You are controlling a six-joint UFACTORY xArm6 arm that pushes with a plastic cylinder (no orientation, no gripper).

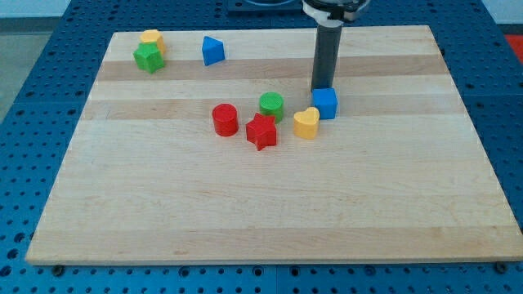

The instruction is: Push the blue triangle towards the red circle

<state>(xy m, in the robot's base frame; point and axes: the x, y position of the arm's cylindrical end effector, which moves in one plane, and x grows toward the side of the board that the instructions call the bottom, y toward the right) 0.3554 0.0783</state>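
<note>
The blue triangle (212, 51) sits near the view's top left of the wooden board (270, 204). The red circle (225, 119) stands near the board's middle, below and slightly right of the triangle. My tip (319, 89) rests at the top edge of a blue cube (325, 103), far to the right of the blue triangle. The rod rises straight up from there to the view's top.
A red star (261, 131), a green circle (271, 105) and a yellow heart (306, 123) cluster right of the red circle. A green star (149, 57) and a yellow block (152, 38) sit at the top left.
</note>
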